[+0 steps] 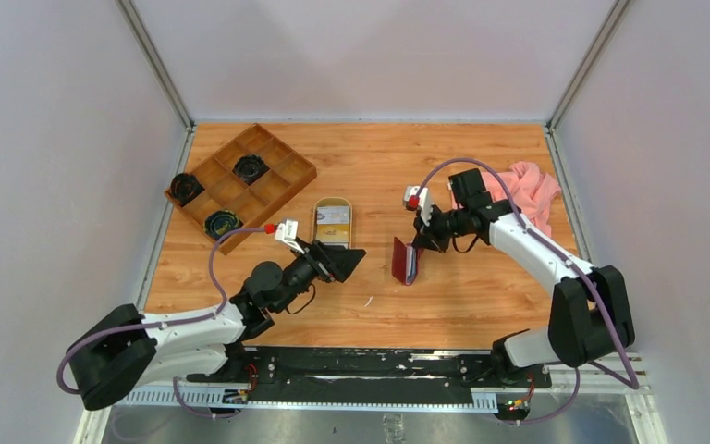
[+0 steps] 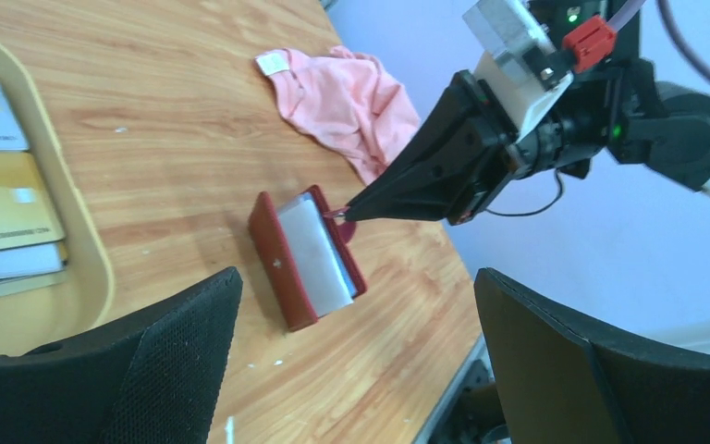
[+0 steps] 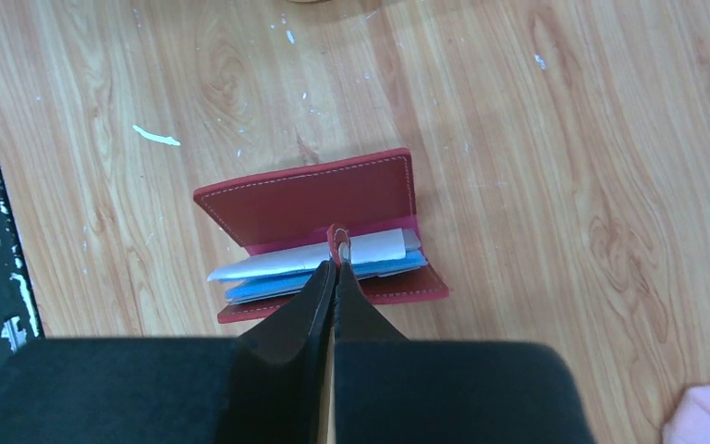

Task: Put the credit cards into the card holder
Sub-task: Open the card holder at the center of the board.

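Observation:
The dark red card holder (image 1: pixel 406 261) stands open on the table's middle, with a greyish-white card (image 2: pixel 314 254) and blue-grey leaves between its covers. My right gripper (image 1: pixel 418 242) is shut on its small snap tab (image 3: pixel 337 236), coming from the pink cloth's side. My left gripper (image 1: pixel 349 262) hangs open just left of the holder, nothing between its fingers (image 2: pixel 185 342). More credit cards (image 1: pixel 333 220), gold and greyish-white, lie in the oval tan tray (image 1: pixel 333 200). In the left wrist view the holder (image 2: pixel 282 268) lies ahead of the wide jaws and the gold cards (image 2: pixel 0 217) are at the left edge.
A brown compartmented wooden box (image 1: pixel 240 185) with dark round items sits at the back left. A crumpled pink cloth (image 1: pixel 532 190) lies at the right, behind the right arm. A small white scrap (image 1: pixel 368 301) lies near the holder toward the front edge.

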